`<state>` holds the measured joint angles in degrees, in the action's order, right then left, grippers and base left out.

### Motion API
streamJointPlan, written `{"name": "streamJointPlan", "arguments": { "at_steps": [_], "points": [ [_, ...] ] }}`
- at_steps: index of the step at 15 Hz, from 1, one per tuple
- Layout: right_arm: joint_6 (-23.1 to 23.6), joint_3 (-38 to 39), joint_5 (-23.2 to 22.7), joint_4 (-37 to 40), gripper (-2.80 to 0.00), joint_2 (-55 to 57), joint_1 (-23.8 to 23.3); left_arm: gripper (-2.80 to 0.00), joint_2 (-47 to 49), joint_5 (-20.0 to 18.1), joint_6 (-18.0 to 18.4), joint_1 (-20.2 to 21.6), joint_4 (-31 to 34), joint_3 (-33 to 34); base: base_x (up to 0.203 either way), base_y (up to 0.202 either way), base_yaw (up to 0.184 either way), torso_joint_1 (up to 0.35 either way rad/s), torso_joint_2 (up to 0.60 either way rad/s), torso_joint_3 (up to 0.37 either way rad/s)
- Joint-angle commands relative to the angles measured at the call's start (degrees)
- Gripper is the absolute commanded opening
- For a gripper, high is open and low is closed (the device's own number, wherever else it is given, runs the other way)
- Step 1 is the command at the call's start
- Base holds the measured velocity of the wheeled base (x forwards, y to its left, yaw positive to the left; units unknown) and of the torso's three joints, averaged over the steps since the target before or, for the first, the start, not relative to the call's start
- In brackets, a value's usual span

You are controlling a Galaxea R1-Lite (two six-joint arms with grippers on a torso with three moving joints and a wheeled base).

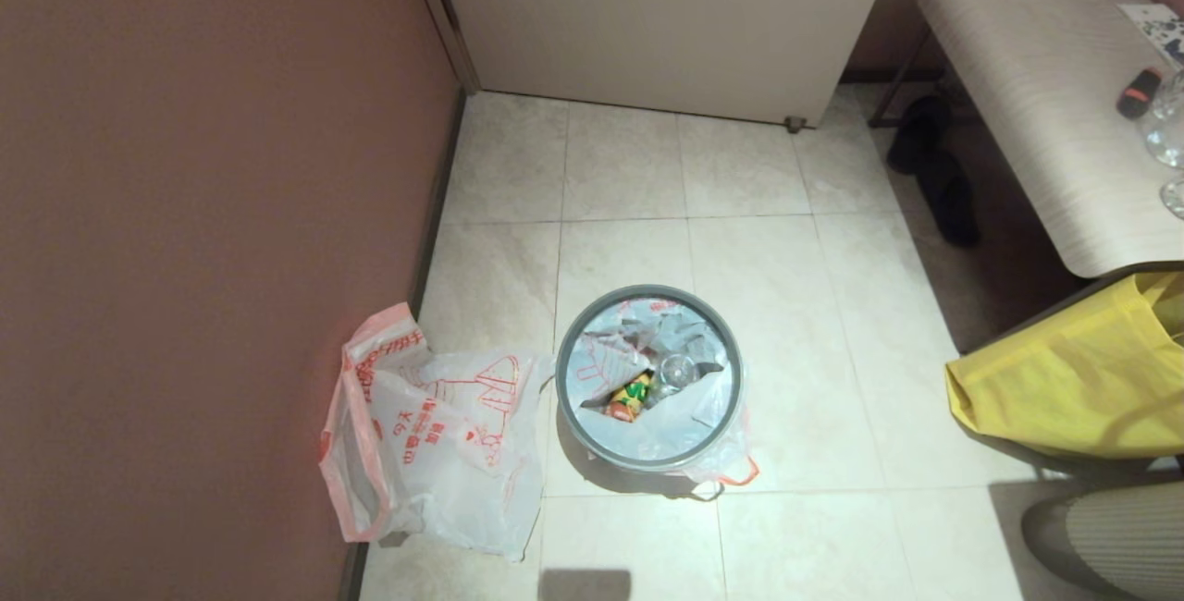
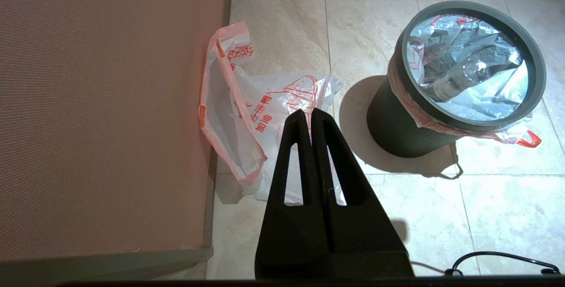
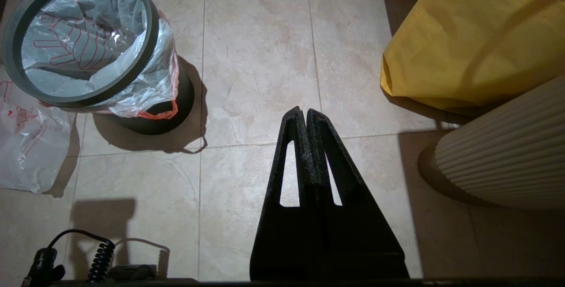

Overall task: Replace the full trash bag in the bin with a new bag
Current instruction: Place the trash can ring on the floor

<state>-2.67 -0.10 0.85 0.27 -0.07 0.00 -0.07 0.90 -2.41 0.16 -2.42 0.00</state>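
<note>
The round black bin (image 1: 649, 377) (image 2: 399, 130) (image 3: 154, 123) stands on the tiled floor, a grey ring (image 1: 566, 398) (image 2: 534, 53) (image 3: 148, 39) on its rim. Inside sits the full trash bag (image 1: 684, 416) (image 2: 459, 70) (image 3: 79, 44), white with red print, a yellow-green wrapper and a clear bottle showing in it. The new bag (image 1: 435, 435) (image 2: 247, 115) (image 3: 26, 145) lies crumpled on the floor by the wall, left of the bin. My left gripper (image 2: 307, 111) hangs shut above the new bag, holding nothing. Well to the right of the bin, my right gripper (image 3: 303, 110) is shut over bare tiles.
A brown wall (image 1: 203, 213) runs along the left. A big yellow bag (image 1: 1073, 379) (image 3: 468, 39) stands at the right beside a ribbed cream object (image 1: 1119, 536) (image 3: 503, 154). A pale bench (image 1: 1045, 92) with glasses stands at the back right, dark slippers (image 1: 934, 166) under it. A white door (image 1: 666, 18) is behind.
</note>
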Motion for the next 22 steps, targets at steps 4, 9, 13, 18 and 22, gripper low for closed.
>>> {"name": "streamJointPlan", "arguments": {
  "at_steps": [4, 9, 13, 18, 22],
  "points": [
    [3.56, 0.10, -0.36, 0.00, -2.80, 0.07, 0.00, -2.80, 0.07, 0.02, -0.05, 0.02, -0.04, 0.00, 0.000, 0.000, 0.000, 0.000, 0.00, 0.000],
    [6.28, -0.72, -0.57, -0.03, -2.80, 0.07, 0.00, -2.80, 0.07, 0.04, -0.04, 0.02, -0.04, 0.00, 0.000, 0.000, 0.000, 0.000, 0.00, 0.000],
    [6.82, -8.87, -0.27, 4.68, -2.80, 3.12, -0.08, -2.80, 0.07, 0.01, -0.05, 0.02, -0.04, 0.00, 0.000, 0.000, 0.000, 0.000, 0.00, 0.000],
    [8.90, -22.38, 0.02, 8.83, -2.80, 20.10, -0.30, -2.80, 0.07, 0.02, 0.00, 0.02, -0.04, 0.00, 0.000, 0.000, 0.000, 0.000, 0.00, 0.000],
    [9.92, -35.72, 0.02, 9.20, -2.80, 33.83, -0.35, -2.80, 0.07, -0.01, -0.05, 0.02, -0.04, 0.00, 0.000, 0.000, 0.000, 0.000, 0.00, 0.000]
  ]
}}
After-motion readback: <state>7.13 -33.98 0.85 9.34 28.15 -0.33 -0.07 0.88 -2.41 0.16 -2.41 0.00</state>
